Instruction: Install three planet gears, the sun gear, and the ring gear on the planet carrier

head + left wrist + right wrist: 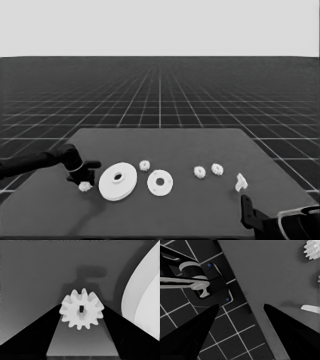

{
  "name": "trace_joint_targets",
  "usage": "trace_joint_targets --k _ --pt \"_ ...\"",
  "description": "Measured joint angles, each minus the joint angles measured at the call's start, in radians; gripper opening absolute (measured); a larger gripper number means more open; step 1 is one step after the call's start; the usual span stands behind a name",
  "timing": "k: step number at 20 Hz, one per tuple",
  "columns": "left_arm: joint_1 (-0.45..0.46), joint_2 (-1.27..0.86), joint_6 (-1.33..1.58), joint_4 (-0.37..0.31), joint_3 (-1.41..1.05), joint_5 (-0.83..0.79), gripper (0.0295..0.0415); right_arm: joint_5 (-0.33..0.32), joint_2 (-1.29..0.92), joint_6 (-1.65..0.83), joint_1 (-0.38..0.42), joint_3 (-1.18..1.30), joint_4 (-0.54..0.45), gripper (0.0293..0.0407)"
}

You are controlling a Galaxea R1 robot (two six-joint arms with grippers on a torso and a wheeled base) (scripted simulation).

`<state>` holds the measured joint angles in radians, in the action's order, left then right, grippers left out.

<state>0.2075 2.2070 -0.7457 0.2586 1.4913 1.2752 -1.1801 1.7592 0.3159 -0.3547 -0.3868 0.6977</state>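
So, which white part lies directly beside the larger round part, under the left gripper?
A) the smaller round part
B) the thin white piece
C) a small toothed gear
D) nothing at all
C: the left gripper stands over a small gear beside the larger round part; the left wrist view shows that gear gripped between the fingers.

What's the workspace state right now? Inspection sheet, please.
Surface: dark table, parts lying flat.
Job's things: larger round part beside smaller round part, nothing installed yet; four gears, loose.
Clutter: thin white piece near the table's right end.
Grippers: left claw closed on the leftmost gear, gripping it; right claw open, parked at the table's near right corner.
Cables: nothing seen.
Surroundings: grid floor; dark machinery with blue lights past the table's edge.
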Motion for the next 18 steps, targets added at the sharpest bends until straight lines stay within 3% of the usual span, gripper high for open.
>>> trace_joint_targets --k 6,9,16,17,18 --pt "0.0 0.0 0.0 0.0 0.0 0.0 0.0312 0.0 0.0 0.0 0.0 0.0 0.0 0.0385" --pt "-0.161 -0.068 -0.031 -0.101 -0.126 0.129 0.0313 0.0 0.0 0.0 0.0 0.0 0.0 0.0385" --pt "-0.207 -0.075 -0.032 -0.134 -0.137 0.161 0.0313 0.0 0.0 0.0 0.0 0.0 0.0 0.0385" --pt "-0.203 0.024 -0.466 -0.069 -0.361 0.219 0.0312 0.0 0.0 0.0 0.0 0.0 0.0 0.0385" --pt "-0.2 0.279 -0.714 -0.055 -0.415 0.271 0.0312 0.0 0.0 0.0 0.0 0.0 0.0 0.0385"
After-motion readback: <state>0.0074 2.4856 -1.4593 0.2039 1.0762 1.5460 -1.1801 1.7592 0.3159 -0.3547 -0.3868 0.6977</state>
